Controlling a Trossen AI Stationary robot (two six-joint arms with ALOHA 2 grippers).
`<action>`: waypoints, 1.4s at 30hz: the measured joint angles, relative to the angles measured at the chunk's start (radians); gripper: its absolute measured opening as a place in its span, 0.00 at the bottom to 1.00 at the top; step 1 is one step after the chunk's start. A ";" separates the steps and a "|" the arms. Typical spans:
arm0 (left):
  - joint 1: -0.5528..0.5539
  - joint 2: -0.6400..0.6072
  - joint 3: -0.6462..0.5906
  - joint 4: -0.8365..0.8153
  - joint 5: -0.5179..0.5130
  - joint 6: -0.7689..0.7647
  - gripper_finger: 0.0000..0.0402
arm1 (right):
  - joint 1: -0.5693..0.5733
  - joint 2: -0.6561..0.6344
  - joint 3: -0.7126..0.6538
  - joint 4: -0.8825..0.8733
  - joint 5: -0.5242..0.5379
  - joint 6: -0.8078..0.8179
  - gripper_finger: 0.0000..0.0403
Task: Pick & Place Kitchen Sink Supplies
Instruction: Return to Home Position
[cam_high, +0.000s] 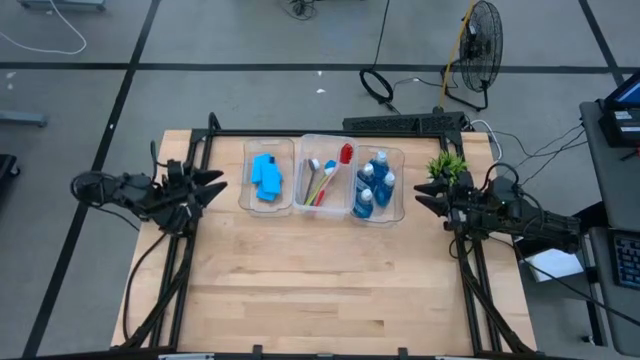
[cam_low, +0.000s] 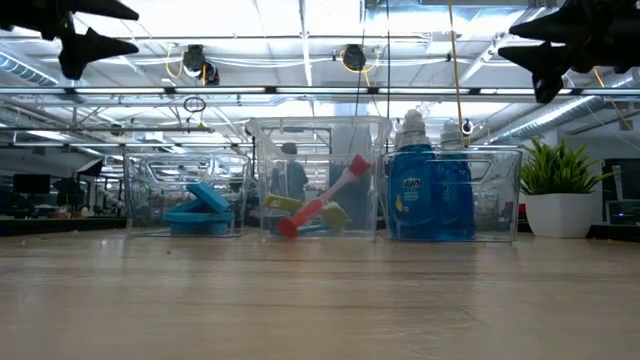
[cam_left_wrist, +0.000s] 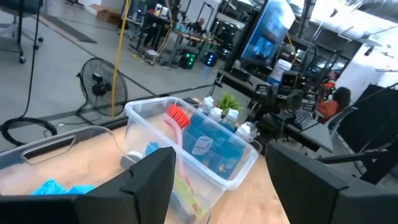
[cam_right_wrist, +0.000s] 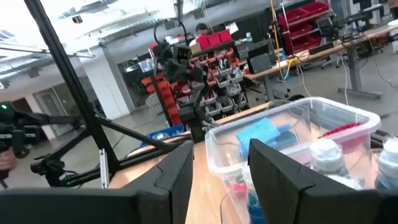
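1. Pale wood table (cam_high: 330, 290) carries three clear bins (cam_high: 325, 137) in a row toward 12 o'clock. The sponges (cam_high: 266, 178) lie in the left one, the brushes (cam_high: 322, 180) in the middle and the bottles (cam_high: 374, 185) in the right.
2. At 9 o'clock hangs the left gripper (cam_high: 218, 186), at 3 o'clock the right gripper (cam_high: 420, 198). Both have their fingers spread and hold nothing.
3. Likely risk: the right gripper sits just beside the potted plant (cam_high: 446, 165) at 2 o'clock, so a wide swing homeward could tip it. The left fingertips point at the sponge bin and could nudge it.

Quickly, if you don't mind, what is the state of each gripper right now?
Left gripper: open, holding nothing, at the table's left edge.
Right gripper: open, holding nothing, at the table's right edge.
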 joint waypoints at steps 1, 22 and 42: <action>-0.002 -0.017 -0.012 -0.001 -0.004 0.003 0.63 | 0.000 0.000 0.000 0.003 0.000 0.000 0.35; -0.010 -0.128 -0.375 0.400 0.138 0.029 0.63 | 0.000 -0.001 -0.245 0.340 -0.003 0.050 0.35; -0.010 -0.128 -0.356 0.174 0.231 0.132 0.63 | 0.000 0.003 -0.218 0.177 -0.075 0.038 0.35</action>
